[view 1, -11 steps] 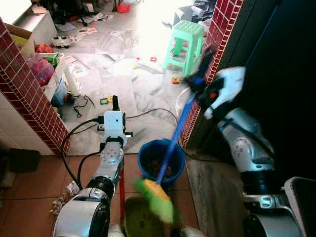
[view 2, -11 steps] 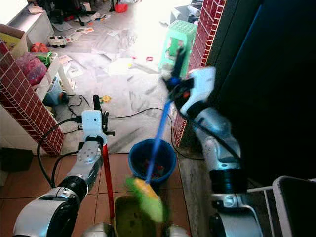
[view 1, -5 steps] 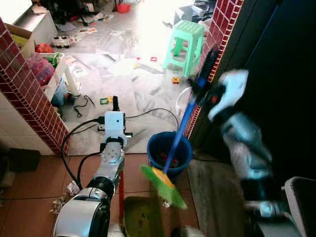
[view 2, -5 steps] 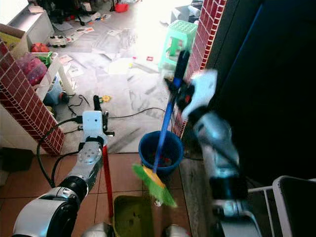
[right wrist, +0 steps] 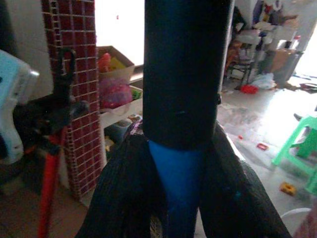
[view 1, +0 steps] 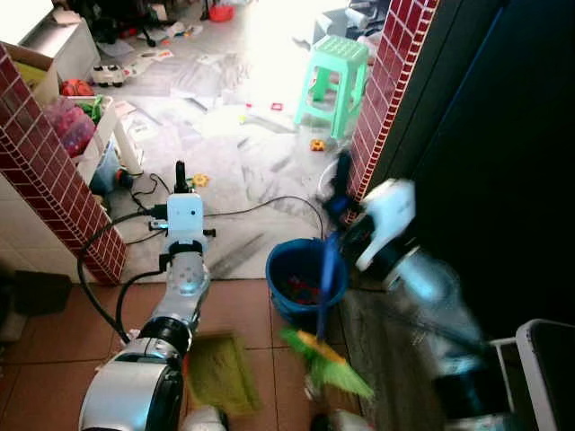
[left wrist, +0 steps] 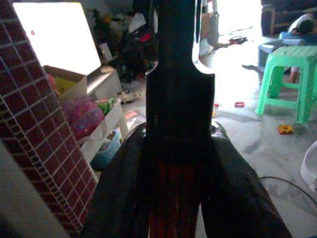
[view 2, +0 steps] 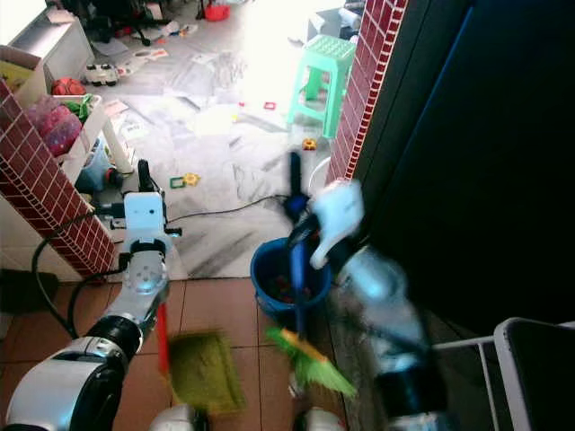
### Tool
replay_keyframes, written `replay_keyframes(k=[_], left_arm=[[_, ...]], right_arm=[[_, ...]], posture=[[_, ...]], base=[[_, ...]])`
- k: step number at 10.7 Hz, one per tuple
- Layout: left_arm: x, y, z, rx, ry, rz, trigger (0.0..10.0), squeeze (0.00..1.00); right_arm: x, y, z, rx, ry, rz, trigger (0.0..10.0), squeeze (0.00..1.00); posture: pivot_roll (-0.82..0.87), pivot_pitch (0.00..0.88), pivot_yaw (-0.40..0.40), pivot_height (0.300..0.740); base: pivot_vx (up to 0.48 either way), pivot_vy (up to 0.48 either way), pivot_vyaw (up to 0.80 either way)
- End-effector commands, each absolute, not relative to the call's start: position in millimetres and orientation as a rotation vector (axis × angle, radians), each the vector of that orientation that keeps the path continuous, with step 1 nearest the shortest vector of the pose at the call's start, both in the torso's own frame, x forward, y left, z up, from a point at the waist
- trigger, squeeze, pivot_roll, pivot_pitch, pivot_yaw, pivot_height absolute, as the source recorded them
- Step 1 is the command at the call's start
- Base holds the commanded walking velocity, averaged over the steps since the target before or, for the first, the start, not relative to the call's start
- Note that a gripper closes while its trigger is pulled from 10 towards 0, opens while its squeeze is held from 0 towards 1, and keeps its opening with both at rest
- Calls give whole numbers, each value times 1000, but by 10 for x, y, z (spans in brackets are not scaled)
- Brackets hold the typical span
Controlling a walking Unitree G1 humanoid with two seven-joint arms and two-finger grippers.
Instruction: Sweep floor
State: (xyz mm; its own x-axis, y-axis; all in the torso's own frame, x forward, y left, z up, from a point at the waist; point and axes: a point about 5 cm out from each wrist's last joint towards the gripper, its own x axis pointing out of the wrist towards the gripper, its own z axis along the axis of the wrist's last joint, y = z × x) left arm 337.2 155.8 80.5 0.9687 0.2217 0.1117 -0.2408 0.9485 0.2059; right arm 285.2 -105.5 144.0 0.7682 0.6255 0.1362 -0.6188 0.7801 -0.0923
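My right gripper is shut on the blue handle of a broom. Its green and yellow head hangs low over the tiles, just in front of a blue bucket with small bits in it. My left gripper is shut on the red handle of an olive-green dustpan. The pan is blurred and sits near the floor, left of the broom head. In the left wrist view the handle's black end stands up between the fingers.
Red brick pillars stand at left and right of the doorway. A green stool, black cables and scattered toys lie on the grey floor beyond. A white shelf holds toys. A dark wall fills the right.
My right arm has come down with the broom, and its head has swung right and lower. The dustpan has swung left. The camera has also shifted a little.
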Motion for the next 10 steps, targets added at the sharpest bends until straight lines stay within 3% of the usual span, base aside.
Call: replay_keyframes(k=[1, 5, 8, 10], left_arm=[[3382, 1505, 853, 212, -122, 204, 10000, 0], [3347, 1152, 713, 124, -24, -76, 10000, 0], [3331, 1139, 642, 86, 35, -118, 10000, 0], [3322, 1147, 588, 43, 92, -88, 10000, 0]], right_arm=[[2815, -1009, 1603, -73, -253, 690, 10000, 0], [2914, -1066, 1736, -19, -296, 549, 10000, 0], [2991, -1081, 2002, 45, -363, 454, 10000, 0], [2953, -1150, 1860, 4, -304, 450, 10000, 0]], posture=[[-114, 44, -17, 740], [-120, 50, -15, 740], [-127, 60, -11, 740], [-121, 63, -23, 740]], base=[[0, 0, 0], [0, 0, 0], [0, 0, 0], [0, 0, 0]])
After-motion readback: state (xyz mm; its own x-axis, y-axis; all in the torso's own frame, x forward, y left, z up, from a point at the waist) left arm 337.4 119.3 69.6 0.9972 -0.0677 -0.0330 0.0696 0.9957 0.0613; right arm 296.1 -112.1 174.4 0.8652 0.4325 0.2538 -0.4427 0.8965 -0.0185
